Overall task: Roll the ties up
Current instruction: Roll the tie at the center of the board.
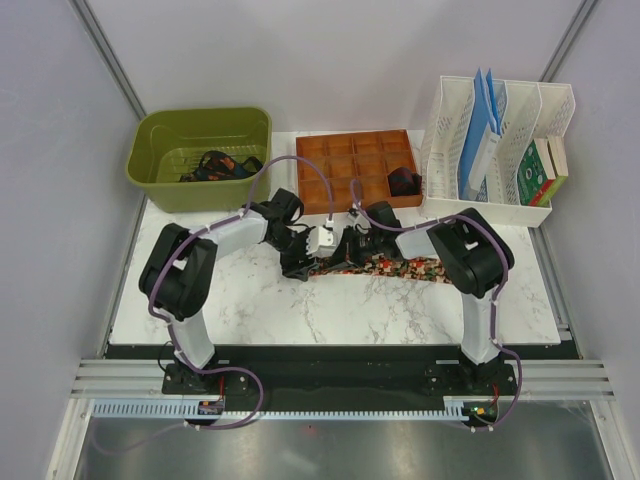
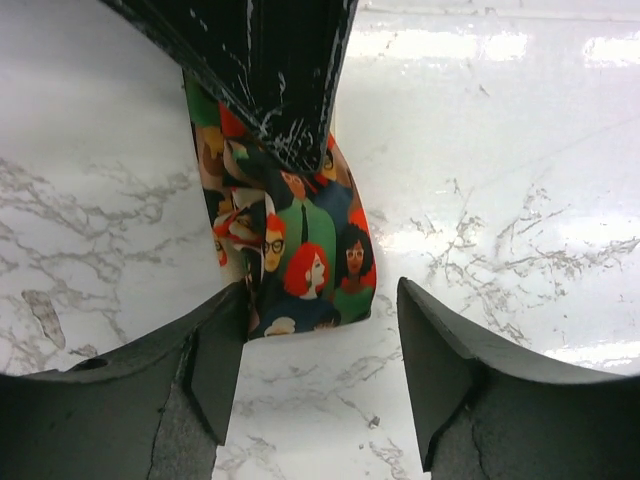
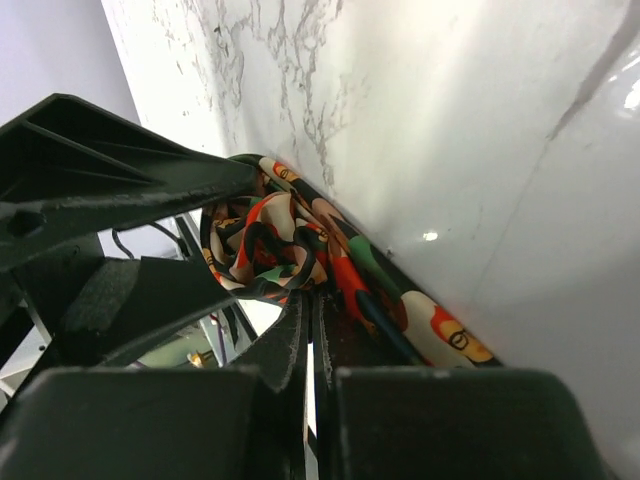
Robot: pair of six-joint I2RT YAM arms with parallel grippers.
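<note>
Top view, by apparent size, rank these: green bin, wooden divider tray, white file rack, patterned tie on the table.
1. white file rack, though it stands tall, nearer the camera
2. green bin
3. wooden divider tray
4. patterned tie

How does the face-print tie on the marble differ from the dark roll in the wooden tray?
The bright face-print fabric tie lies mostly stretched along the white marble table; the small dark roll sits compact in the brown wooden tray. The tie is multicoloured, the roll plainly dark. Both look like fabric.
</note>
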